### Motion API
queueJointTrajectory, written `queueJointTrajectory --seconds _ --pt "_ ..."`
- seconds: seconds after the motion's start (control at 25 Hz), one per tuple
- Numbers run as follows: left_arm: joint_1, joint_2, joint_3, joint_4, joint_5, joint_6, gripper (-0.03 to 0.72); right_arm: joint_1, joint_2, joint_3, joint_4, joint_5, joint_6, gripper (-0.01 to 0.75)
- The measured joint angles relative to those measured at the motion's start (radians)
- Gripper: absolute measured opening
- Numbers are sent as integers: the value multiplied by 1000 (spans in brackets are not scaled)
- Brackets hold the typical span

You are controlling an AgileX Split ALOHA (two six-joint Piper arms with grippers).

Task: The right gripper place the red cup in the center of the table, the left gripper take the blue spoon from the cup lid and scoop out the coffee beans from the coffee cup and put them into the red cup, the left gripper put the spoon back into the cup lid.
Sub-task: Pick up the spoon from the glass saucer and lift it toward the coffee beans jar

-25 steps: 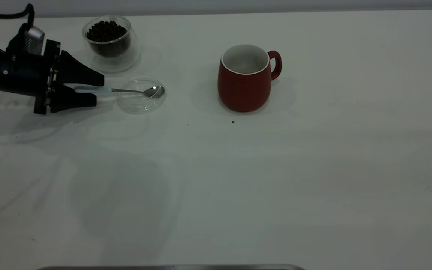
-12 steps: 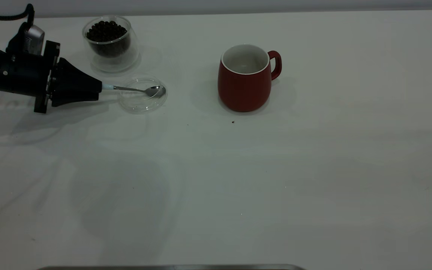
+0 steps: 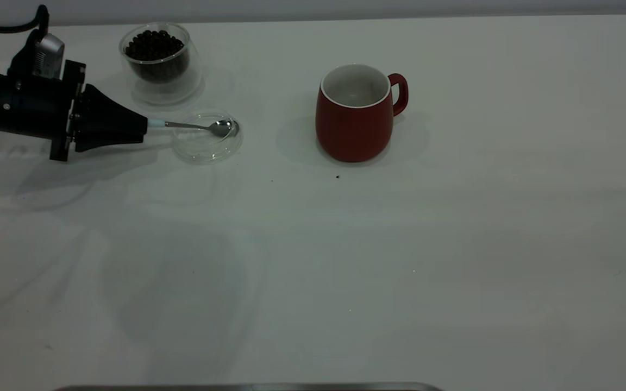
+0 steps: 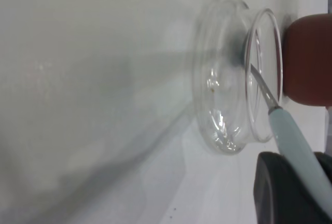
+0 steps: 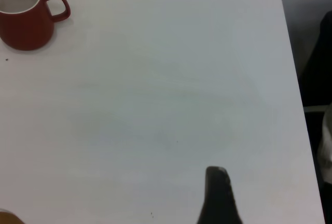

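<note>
— What is shown of the setting?

— A plain white tabletop (image 3: 345,260), marked by a few dark specks, is seen beneath a pale wall strip at the far edge.

— And the objects?

— The blue spoon (image 3: 193,127) is clamped by its pale handle in the left pincer (image 3: 142,126), with its metal bowl held over the clear cup lid (image 3: 207,144). Just behind, the glass coffee cup (image 3: 160,61) is filled with coffee beans (image 3: 152,45). The red cup (image 3: 355,113), white inside, is stood well apart toward the middle, handle turned away from the lid.

— The right pincer (image 5: 218,198)?

— Only one dark finger is glimpsed; whether it is apart or together cannot be told.
</note>
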Motion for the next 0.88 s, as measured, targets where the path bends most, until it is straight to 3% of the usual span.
queueJointTrajectory --seconds 0.36,0.88 --pt "0 -2 0 16 44 0 122 0 0 0 0 0 0 572" --pt "0 -76 -101 261 104 -165 122 0 0 0 0 0 0 571"
